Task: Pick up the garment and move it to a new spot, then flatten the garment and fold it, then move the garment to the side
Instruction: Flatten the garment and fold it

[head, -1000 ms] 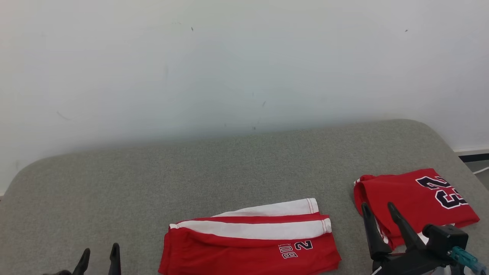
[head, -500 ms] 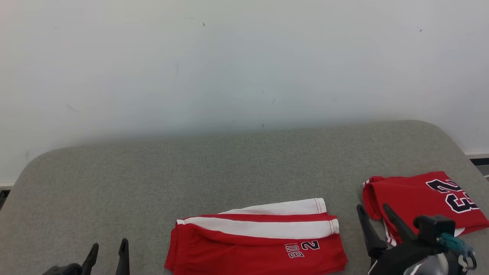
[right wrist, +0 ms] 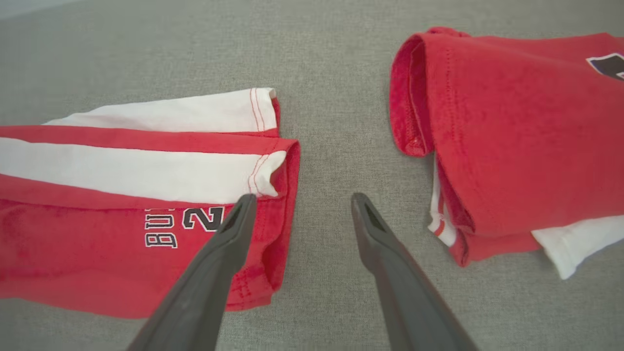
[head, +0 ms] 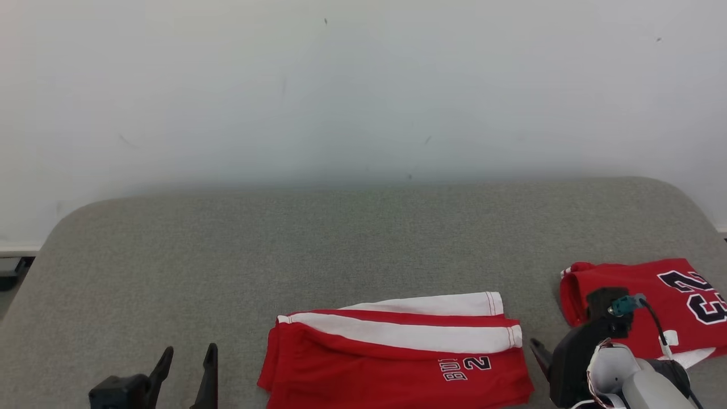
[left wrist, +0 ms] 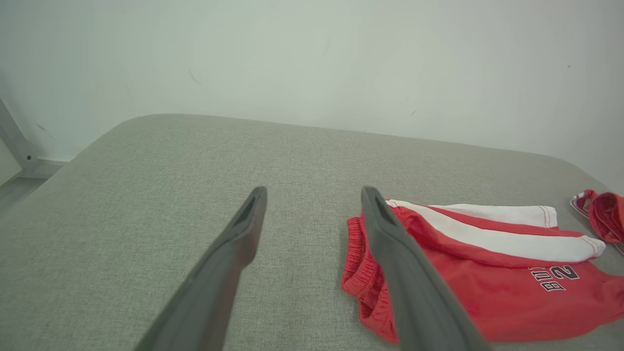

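Note:
Red shorts [head: 397, 363] with white side stripes and a "2" print lie folded at the front middle of the grey padded surface [head: 341, 244]. A folded red jersey [head: 653, 295] numbered 23 rests to their right. My right gripper [right wrist: 302, 200] hangs open over the bare strip between the shorts [right wrist: 97, 195] and the jersey [right wrist: 512, 136], and its left finger overlaps the shorts' hem. In the head view its wrist [head: 590, 352] hides most of the fingers. My left gripper [head: 189, 363] stands open and empty left of the shorts [left wrist: 487, 273].
A pale wall rises right behind the padded surface, whose far corners are rounded. A strip of floor [head: 11, 272] shows past its left end. The jersey [left wrist: 604, 214] lies near the right edge.
The camera has turned, shifting the whole picture rightwards. My right gripper has tipped forward and down between the two garments, so its wrist now covers the fingers. Both garments lie as before.

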Controlling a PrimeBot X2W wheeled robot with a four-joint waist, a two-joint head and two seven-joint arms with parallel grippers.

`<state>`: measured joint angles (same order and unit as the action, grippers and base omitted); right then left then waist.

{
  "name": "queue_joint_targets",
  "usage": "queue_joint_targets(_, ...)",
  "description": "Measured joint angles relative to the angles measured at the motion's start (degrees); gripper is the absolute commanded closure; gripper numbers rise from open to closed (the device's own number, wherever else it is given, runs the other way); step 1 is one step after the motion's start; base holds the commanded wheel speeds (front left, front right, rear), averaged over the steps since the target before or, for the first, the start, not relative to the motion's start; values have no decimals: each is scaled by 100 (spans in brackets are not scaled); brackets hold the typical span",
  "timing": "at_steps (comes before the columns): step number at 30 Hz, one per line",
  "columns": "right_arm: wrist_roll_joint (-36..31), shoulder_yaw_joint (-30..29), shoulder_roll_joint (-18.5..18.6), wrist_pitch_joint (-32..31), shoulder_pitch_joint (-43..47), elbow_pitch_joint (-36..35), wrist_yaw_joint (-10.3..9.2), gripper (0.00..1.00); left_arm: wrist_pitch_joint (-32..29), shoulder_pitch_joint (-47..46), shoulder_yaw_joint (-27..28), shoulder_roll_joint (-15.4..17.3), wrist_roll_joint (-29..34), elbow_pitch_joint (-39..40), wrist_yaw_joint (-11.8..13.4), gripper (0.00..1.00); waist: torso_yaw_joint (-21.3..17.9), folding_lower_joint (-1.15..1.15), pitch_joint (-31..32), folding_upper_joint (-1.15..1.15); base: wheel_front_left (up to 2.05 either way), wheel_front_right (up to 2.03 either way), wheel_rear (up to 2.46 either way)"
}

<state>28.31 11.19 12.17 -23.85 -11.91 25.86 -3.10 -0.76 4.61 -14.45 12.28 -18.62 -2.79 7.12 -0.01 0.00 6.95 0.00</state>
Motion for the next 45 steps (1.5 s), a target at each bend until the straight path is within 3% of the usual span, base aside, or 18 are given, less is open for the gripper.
queue_joint_targets(6, 30, 45, 10, -736, -231, 489, -65, 0, -134, -171, -146, -52, 51, 46, -1, 0, 252, 0, -163, 0, 0, 0, 0)
queue_joint_targets(15, 96, -13, -9, -1223, -748, 890, -180, 0, -209, -408, -267, -110, 63, 41, -15, 0, 567, 0, -461, 0, 0, 0, 0)
queue_joint_targets(31, 162, -165, -25, -1558, -1202, 1361, -296, 0, -258, -655, -421, -174, 64, -45, -138, 0, 918, 0, -826, 1, 0, 0, 0)
queue_joint_targets(34, 193, -210, -20, -1599, -1239, 1417, -297, 17, -258, -723, -443, -185, 64, -64, -162, 0, 959, 0, -886, 1, 0, 0, 0)
queue_joint_targets(35, 194, -227, -20, -1600, -1249, 1428, -298, 39, -257, -751, -441, -185, 63, -63, -163, 0, 970, 0, -906, 1, 0, 0, 0)
queue_joint_targets(36, 200, -241, -23, -1603, -1283, 1449, -299, 50, -257, -756, -438, -185, 63, -68, -163, 0, 981, 0, -927, 1, 0, 0, 0)
queue_joint_targets(41, 290, -328, -67, -1627, -1420, 1543, -303, 77, -256, -758, -436, -189, 64, -170, -164, 0, 1028, 0, -989, 1, 0, 0, 0)
queue_joint_targets(42, 290, -331, -71, -1635, -1451, 1571, -303, 85, -256, -758, -437, -191, 63, -177, -165, 0, 1034, -1, -991, 0, 0, 0, 0)
queue_joint_targets(43, 291, -359, -89, -1639, -1466, 1606, -305, 100, -255, -760, -436, -193, 63, -201, -164, 0, 1041, 0, -989, 1, 0, 0, 0)
queue_joint_targets(45, 292, -366, -93, -1640, -1491, 1660, -320, 100, -249, -787, -436, -211, 63, -270, -164, 0, 1045, 0, -967, 1, 0, 0, 0)
